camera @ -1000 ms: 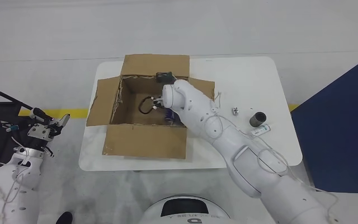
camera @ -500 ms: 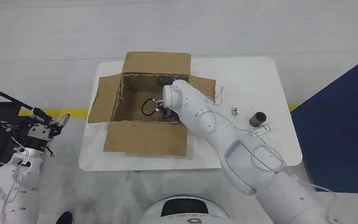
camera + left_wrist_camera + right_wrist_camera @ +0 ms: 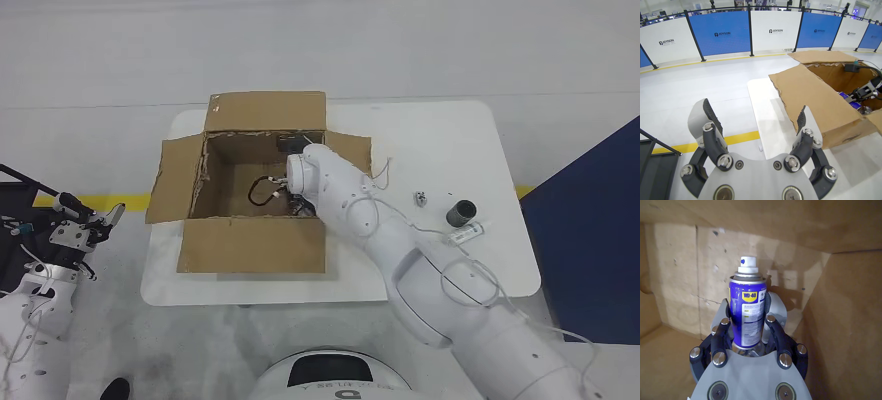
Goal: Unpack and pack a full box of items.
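In the box [image 3: 252,246] by the table's [image 3: 440,130] left edge, right tool [image 3: 748,305] pinches a blue, yellow-labelled spray can [image 3: 745,291]; left tool [image 3: 755,113] spread, beyond that edge

The right arm [image 3: 400,240] extends from the table's [image 3: 440,130] near edge to its middle, wrist dipped into the box [image 3: 250,245], right gripper [image 3: 747,303] clamped on a spray can [image 3: 745,291]. The left gripper [image 3: 755,107] hangs beyond the left edge, jaws wide apart.

White table [image 3: 440,140], yellow floor line [image 3: 110,201] (partly hidden), perhaps a black rack [image 3: 657,166].
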You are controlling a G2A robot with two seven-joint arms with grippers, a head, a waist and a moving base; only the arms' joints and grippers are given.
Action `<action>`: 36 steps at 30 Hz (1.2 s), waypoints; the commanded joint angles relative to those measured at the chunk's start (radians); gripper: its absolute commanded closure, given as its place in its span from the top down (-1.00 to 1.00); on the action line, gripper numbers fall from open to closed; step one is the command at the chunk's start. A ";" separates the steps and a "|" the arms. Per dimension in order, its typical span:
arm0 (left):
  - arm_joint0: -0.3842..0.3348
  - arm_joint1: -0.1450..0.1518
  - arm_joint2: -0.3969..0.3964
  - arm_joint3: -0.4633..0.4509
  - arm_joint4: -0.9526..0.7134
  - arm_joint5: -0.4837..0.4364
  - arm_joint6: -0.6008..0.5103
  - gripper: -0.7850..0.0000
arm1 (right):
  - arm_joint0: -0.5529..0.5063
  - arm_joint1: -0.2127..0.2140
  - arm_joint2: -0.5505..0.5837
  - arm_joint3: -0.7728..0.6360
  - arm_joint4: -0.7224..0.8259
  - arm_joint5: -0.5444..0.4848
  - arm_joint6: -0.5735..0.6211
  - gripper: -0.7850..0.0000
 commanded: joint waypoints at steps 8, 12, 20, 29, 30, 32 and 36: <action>0.000 0.000 0.000 0.000 0.000 0.000 0.000 1.00 | -0.097 0.046 0.038 -0.200 -0.062 -0.037 -0.150 -1.00; 0.000 0.000 0.000 0.000 0.000 0.000 0.000 1.00 | -0.205 0.101 0.087 -0.436 -0.144 -0.043 -0.203 -1.00; 0.000 0.000 0.000 0.000 0.000 0.000 0.000 1.00 | -0.669 0.255 0.302 -1.239 -0.451 -0.115 -0.173 -1.00; 0.000 0.000 0.000 0.000 0.000 0.000 0.000 1.00 | -1.032 0.332 0.602 -1.647 -0.440 -0.323 -0.206 -1.00; 0.000 0.000 0.000 0.000 0.000 0.000 0.000 1.00 | -1.058 0.337 0.641 -1.660 -0.420 -0.343 -0.217 -1.00; 0.000 0.000 0.000 0.000 0.000 0.000 0.000 1.00 | -1.109 0.347 0.722 -1.669 -0.371 -0.387 -0.247 -1.00; 0.000 0.000 0.000 0.000 0.000 0.000 0.000 1.00 | -1.169 0.367 0.865 -1.626 -0.288 -0.501 -0.246 -1.00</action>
